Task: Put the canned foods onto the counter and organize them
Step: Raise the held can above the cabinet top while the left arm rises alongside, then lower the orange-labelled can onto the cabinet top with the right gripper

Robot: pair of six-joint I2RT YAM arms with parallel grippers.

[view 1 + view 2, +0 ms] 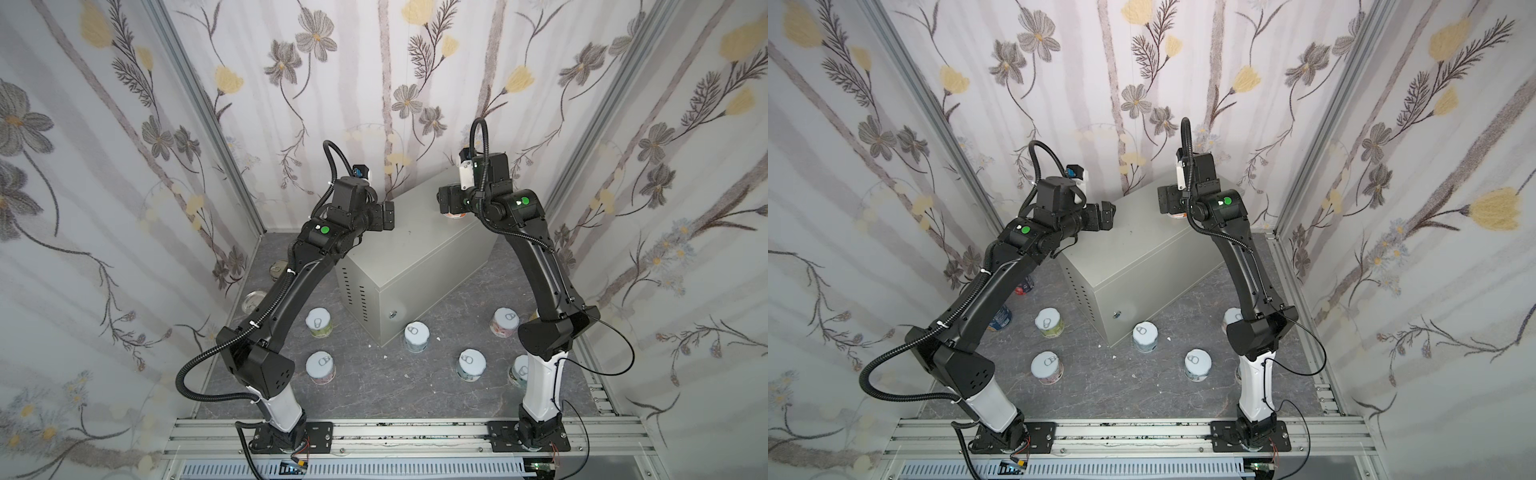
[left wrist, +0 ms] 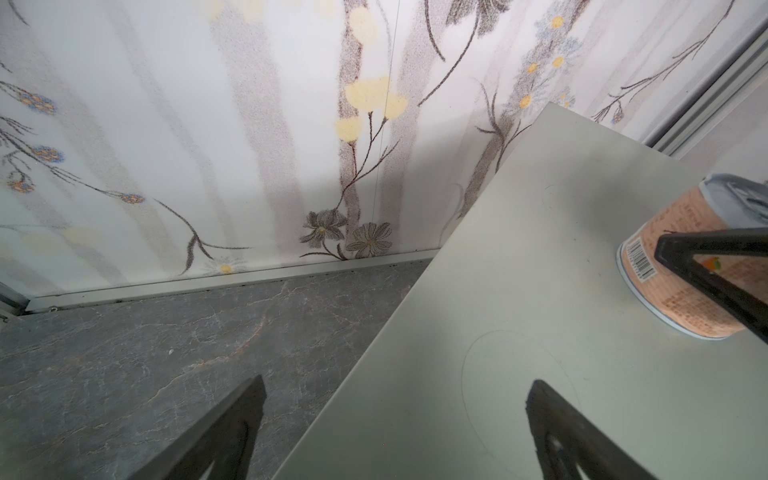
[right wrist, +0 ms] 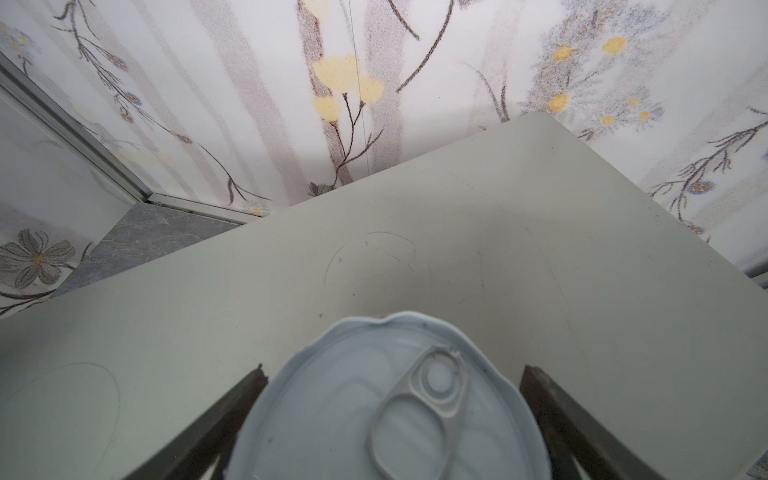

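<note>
We log 1 peach-labelled can upright on the grey-beige counter; 7 white-lidded short cans, 2 taller cans upright on the floor.

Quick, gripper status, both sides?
Left gripper: open, empty, above the counter's edge.
Right gripper: open, jaws either side of the peach-labelled can standing on the counter.

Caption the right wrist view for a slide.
Open right hand flanks a white-lidded pull-tab can on the grey-beige metal cabinet.

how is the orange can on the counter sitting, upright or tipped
Upright: the orange can rests base-down on the counter, and its pull-tab lid faces up.
</note>
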